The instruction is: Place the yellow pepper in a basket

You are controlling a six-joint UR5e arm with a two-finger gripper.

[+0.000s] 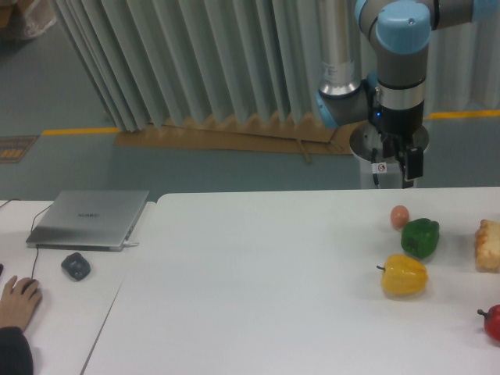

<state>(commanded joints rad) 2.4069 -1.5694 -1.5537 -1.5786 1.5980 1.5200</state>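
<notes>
The yellow pepper (404, 275) is seen lying on the table (258, 289), just in front of the green pepper (420, 237). The gripper (397, 173) is held high behind the table edge, empty, presumably awaiting approach; its finger spacing cannot be told

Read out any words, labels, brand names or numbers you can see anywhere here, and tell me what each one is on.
Silver closed laptop: a faint logo on the lid, too blurred to read.
Small round red-and-white sticker on the robot arm's white base: too small to read.
Nothing else carries text.
</notes>
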